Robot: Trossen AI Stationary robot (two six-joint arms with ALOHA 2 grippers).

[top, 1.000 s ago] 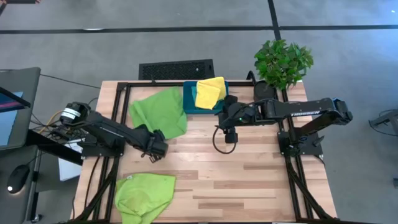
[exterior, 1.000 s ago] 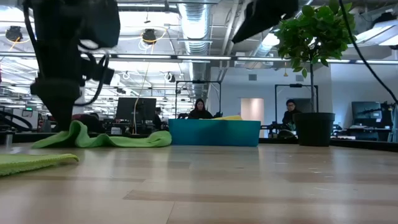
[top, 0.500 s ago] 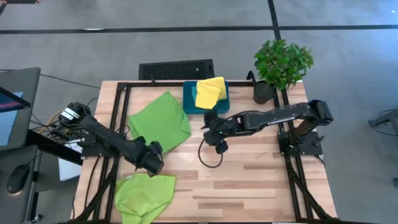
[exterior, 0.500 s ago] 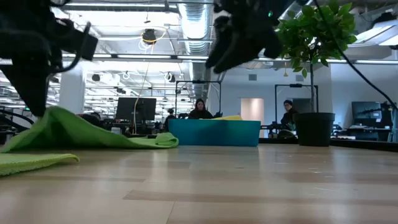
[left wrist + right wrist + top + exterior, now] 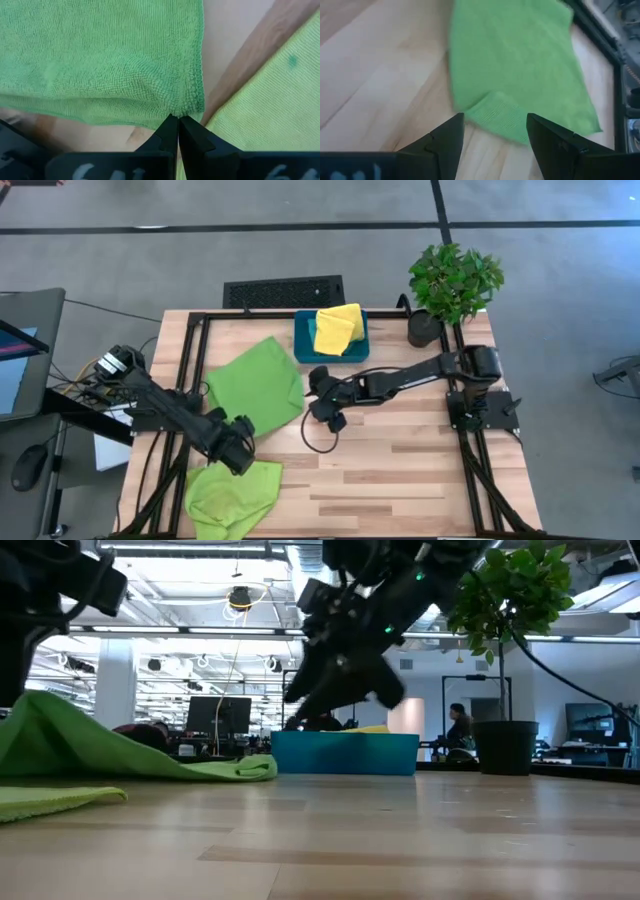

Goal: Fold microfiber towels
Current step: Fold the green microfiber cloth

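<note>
Lime green towel (image 5: 256, 384), desk (image 5: 420, 470) left-centre: left hand (image 5: 237, 452) pinches its near corner shut, right hand (image 5: 322, 408) (fingers spread, empty) nears opposite corner; next, likely grasp it to fold.

Table: wooden plank top (image 5: 400, 460) with a black frame around its edges.
Back edge: a teal bin (image 5: 305, 340) in the middle; a potted plant (image 5: 452, 280) at the right back corner.
Left half: a lime green towel (image 5: 255, 380) spread near the back.
Left front corner: a second lime green towel (image 5: 230, 492), rumpled, partly over the edge.
</note>
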